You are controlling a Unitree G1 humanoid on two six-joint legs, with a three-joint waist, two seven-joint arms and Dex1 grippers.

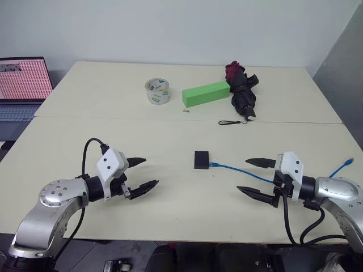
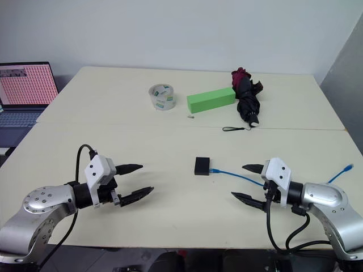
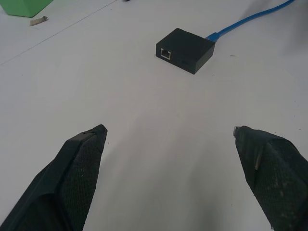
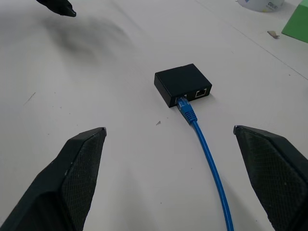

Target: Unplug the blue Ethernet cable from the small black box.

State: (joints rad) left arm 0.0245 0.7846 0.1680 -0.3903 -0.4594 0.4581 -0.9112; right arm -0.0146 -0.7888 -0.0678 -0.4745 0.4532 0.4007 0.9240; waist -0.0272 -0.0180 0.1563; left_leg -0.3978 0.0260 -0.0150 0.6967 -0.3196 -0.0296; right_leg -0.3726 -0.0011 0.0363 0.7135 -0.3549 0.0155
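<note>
Hovering low over the table [image 1: 68, 170], the left gripper [image 1: 142, 173] stands spread and empty. Between the arms lies the small black box [image 1: 201, 159], the blue Ethernet cable [image 1: 241, 170] plugged into its right side and trailing right. The right gripper [image 1: 255, 177] is spread too — nothing held. Approach hasn't begun; next, I judge, one gripper steadies the box while the other pinches the plug.

A pale cream counter [image 1: 142, 187] — two tops pushed together, a seam running across between them — stands against a plain white wall [image 1: 170, 28]. A grey panel [image 1: 343, 73] rises at the right. An open laptop [image 1: 21, 85] sits at the left edge.
</note>
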